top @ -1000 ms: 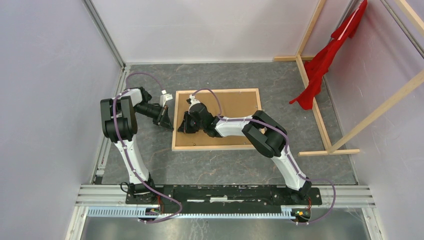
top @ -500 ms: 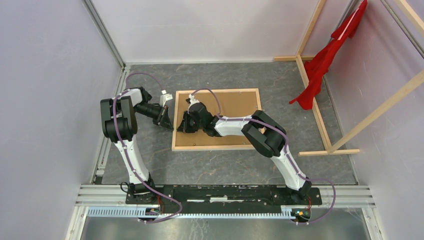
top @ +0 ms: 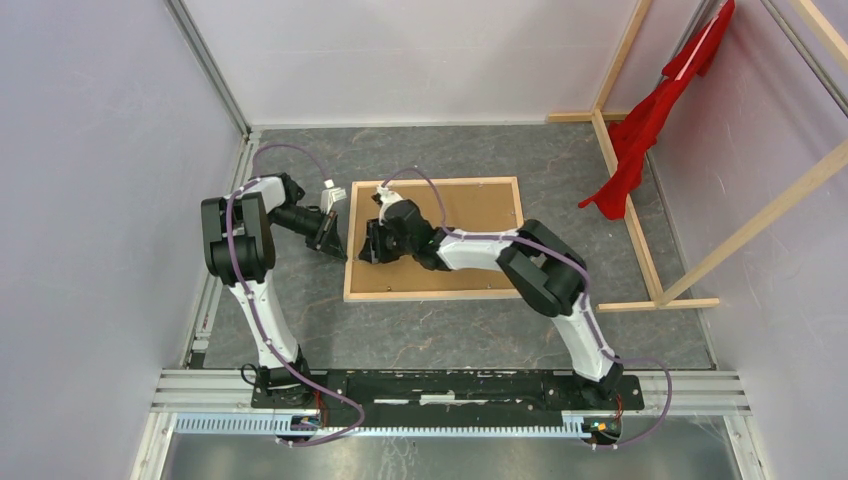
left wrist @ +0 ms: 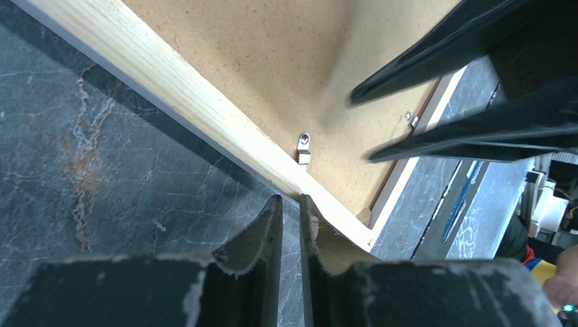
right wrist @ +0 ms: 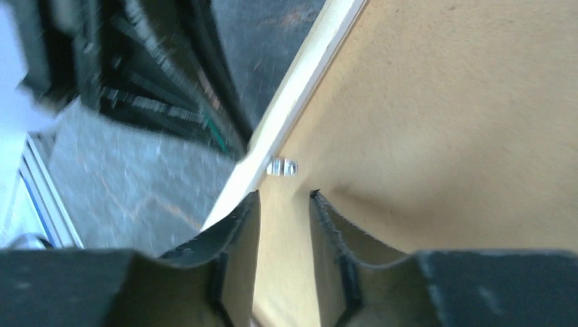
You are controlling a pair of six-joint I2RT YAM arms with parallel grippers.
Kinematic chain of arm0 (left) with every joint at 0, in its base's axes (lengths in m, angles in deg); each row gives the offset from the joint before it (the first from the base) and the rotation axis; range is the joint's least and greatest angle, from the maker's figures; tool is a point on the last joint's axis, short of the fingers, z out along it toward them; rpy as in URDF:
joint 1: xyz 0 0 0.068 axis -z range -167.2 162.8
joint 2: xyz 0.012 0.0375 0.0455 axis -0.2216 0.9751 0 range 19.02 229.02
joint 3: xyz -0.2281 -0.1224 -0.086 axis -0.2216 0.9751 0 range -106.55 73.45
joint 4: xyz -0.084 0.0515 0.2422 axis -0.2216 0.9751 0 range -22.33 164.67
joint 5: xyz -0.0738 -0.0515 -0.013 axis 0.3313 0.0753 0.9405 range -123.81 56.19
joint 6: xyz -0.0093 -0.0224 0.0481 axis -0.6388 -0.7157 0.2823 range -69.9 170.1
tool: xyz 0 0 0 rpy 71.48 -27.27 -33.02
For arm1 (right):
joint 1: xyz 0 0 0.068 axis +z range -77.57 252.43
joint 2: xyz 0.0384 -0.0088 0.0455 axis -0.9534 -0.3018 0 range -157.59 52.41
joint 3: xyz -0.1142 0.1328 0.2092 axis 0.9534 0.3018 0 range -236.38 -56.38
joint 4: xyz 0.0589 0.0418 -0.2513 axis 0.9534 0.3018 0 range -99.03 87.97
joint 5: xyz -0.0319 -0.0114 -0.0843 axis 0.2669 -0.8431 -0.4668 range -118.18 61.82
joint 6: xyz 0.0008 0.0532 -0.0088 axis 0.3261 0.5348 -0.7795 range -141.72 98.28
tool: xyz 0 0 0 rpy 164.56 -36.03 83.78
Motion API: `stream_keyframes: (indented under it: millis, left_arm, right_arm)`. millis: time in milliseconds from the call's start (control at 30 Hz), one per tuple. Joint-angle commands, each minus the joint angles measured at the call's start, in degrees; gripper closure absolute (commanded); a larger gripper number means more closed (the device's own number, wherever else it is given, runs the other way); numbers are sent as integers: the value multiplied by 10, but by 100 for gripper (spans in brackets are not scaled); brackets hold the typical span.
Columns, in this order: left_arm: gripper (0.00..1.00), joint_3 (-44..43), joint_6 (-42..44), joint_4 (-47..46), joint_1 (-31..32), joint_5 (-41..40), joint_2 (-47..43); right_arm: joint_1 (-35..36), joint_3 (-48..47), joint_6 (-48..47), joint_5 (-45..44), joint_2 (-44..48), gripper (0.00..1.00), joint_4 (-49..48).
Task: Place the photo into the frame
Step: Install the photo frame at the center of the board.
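The frame [top: 430, 295] lies face down on the table, bare wood border up, with the brown backing board [top: 480, 215] inside it. The photo is hidden. My left gripper [top: 337, 248] is shut and empty, its tips [left wrist: 290, 201] at the outer side of the frame's left border [left wrist: 204, 116]. My right gripper [top: 366, 250] is slightly open and empty, low over the backing board [right wrist: 443, 102] just inside the left border [right wrist: 300, 82]. A small metal clip [right wrist: 281, 166] sits just ahead of its tips [right wrist: 285, 197]. The clip also shows in the left wrist view [left wrist: 303, 146].
Bare wooden beams [top: 625, 180] stand at the right with a red cloth [top: 650, 120] hanging on them. Walls close in the left and back. The two grippers face each other closely across the frame's left border.
My right wrist has shifted slightly toward the far side along the frame's left border, and its elbow has swung right. The left arm has not moved.
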Motion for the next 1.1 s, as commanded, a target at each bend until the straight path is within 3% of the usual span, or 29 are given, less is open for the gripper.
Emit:
stream_keyframes:
  millis: [0, 133, 233, 367, 467, 500, 733, 1067]
  left_arm:
    - [76, -10, 28, -21, 5, -39, -31]
    - [65, -17, 47, 1, 4, -33, -67]
    - [50, -16, 64, 19, 4, -27, -98]
    - [33, -3, 84, 39, 5, -22, -143]
    - [13, 22, 115, 57, 5, -16, -186]
    - [2, 33, 129, 61, 5, -15, -204]
    - [0, 113, 180, 64, 4, -14, -307]
    - [0, 136, 170, 67, 4, -12, -330]
  right_arm:
    - [-11, 72, -161, 32, 158, 52, -12]
    - [-9, 151, -335, 103, 268, 29, 76]
    - [-4, 198, -456, 117, 309, 16, 188]
    - [10, 295, -539, 64, 360, 14, 225]
    - [25, 344, -585, 35, 385, 14, 208]
    - [26, 348, -594, 30, 387, 13, 207]
    - [37, 324, -622, -8, 368, 15, 205]
    - [48, 324, -662, -64, 358, 18, 191]
